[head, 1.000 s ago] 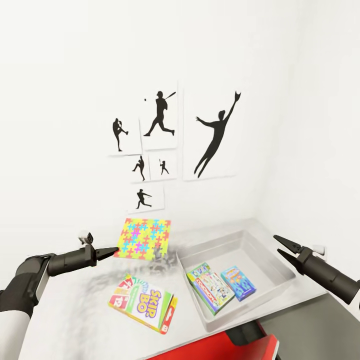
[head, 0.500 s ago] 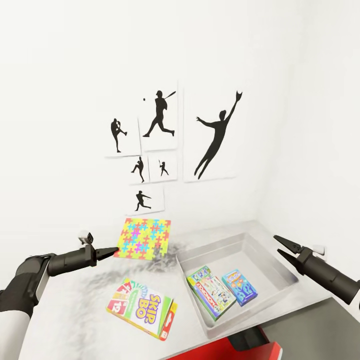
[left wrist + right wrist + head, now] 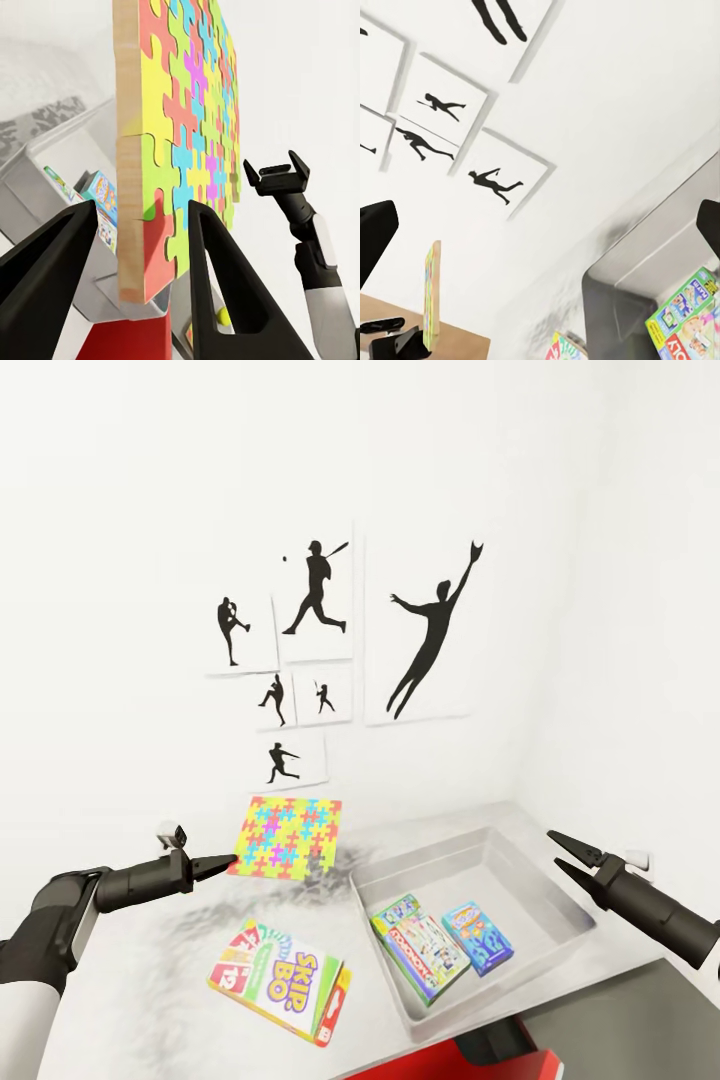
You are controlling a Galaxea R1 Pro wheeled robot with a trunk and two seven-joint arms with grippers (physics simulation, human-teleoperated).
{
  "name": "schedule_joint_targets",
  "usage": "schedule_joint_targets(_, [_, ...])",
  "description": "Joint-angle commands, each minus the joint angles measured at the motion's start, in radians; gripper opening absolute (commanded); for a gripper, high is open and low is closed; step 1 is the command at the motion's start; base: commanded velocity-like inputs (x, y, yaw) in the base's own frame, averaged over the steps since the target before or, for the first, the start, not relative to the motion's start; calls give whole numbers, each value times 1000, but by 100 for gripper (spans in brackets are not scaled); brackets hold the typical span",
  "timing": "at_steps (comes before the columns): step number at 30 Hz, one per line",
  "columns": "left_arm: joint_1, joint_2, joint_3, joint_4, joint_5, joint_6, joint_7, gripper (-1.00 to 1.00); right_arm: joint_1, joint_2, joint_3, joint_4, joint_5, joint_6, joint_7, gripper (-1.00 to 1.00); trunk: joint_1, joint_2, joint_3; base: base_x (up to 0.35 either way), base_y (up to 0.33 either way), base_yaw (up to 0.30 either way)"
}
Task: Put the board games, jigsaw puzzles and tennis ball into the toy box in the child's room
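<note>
Head view, landmark: toy box (image 3: 560, 875), a shallow translucent grey bin with sloping walls and a rim, sitting on the pale worktop (image 3: 140, 980) by the corner of the room.
Monopoly (image 3: 420, 948): green-white printed box lying flat inside the toy box, near its front wall.
Skip-Bo (image 3: 280, 980): long colourful box flat on the worktop, just left of the toy box and not yet in it.
Puzzle (image 3: 286, 837): thin square in a yellow, pink, blue and green mosaic, held up on edge above the worktop, left of the toy box and behind the Skip-Bo; the left wrist view shows its plain tan edge (image 3: 131, 187).
Blue game (image 3: 478, 936): small blue box inside the toy box, beside the Monopoly.
Left pincer (image 3: 220, 863): closed on the puzzle's lower corner, the board between its two dark fingers (image 3: 45, 285).
Right pincer (image 3: 568, 856): jaws spread wide, nothing in them, hanging over the toy box's right rim.
Ball (image 3: 223, 316): a small yellow-green spot low in the left wrist view is probably it.
Risk, grip: a corner hold on a broad thin board may let it pivot or slip free.
Risk, placement: released too early, it would likely catch the near rim or drop onto the Skip-Bo.
</note>
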Motion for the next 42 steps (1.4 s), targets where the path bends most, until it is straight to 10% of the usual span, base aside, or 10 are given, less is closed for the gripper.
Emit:
schedule_joint_targets(1, [-1, 0, 0, 0, -1, 10, -4, -100, -1, 0, -2, 0, 8, 5, 9, 100, 1, -2, -2, 18, -17, 0])
schedule_joint_targets(24, [-1, -19, -11, -4, -7, 13, -4, -100, -1, -3, -19, 0, 13, 5, 80, 100, 1, -2, -2, 0, 0, 0])
schedule_joint_targets(29, [-2, -95, -41, -5, -13, 17, 7, -100, -1, -10, -58, 3, 18, 6, 111, 100, 1, -2, -2, 0, 0, 0])
schedule_joint_targets(42, [-10, -392, -130, -85, -14, 52, 329, -100, -1, -16, -126, 25, 18, 15, 116, 100, 1, -2, -2, 0, 0, 0])
